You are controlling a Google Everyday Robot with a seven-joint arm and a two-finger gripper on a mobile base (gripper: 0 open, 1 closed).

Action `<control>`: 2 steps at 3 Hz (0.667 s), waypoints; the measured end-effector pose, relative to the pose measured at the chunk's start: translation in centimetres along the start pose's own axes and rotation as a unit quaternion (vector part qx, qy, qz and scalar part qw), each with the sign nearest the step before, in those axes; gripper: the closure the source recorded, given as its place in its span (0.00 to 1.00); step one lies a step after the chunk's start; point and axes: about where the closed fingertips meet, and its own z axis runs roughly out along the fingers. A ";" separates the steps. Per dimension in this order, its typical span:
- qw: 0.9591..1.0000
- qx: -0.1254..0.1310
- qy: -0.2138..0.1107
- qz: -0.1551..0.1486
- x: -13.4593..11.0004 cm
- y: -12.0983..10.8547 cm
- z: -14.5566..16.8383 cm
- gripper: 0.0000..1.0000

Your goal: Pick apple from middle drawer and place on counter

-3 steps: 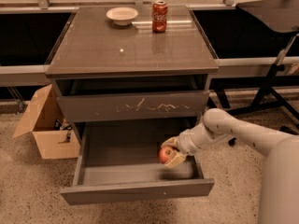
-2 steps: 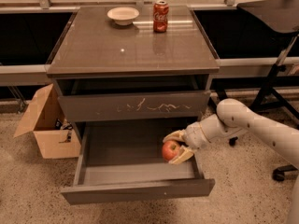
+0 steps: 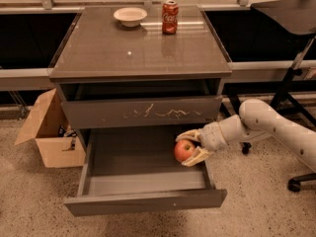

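Grey drawer cabinet seen from the front and a little above, topped by a glossy grey-brown counter [image 3: 138, 53], standing on a speckled floor. Reaching in from the right, a white robot arm ending in a gripper [image 3: 186, 149] with pale fingers.

Clenched on the apple [image 3: 183, 150], one finger above and one below, at the right-hand side of the open middle drawer [image 3: 148, 201]. Apple apparently raised off the drawer floor, close to the right wall and about level with its rim; contact with the floor hard to rule out. Gripped from the side, probably to leave the wrist free to rise past the scratched drawer front [image 3: 143, 113] just above, shut and marked with white scrapes. Middle drawer pulled well out, presumably to give that clearance.

Apple itself: small, round, red with a yellowish tinge on one side, slightly shiny, about as wide as the Coca-Cola can [image 3: 170, 17]. Judged firm and smooth, so liable to roll once set down.

At the back of the counter, a shallow pale bowl [image 3: 130, 16] beside the can; broad reflective surface in front of both, the likely spot for the fruit. Left of the cabinet, an open cardboard box [image 3: 47, 137] on the floor.

Pick seemingly done; lift and carry up to the counter not yet made.
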 end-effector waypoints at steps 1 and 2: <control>0.998 0.033 -0.016 -0.051 -4.3 -2.7 -4.7 1.00; 0.991 0.072 -0.017 -0.109 -9.7 -5.4 -11.2 1.00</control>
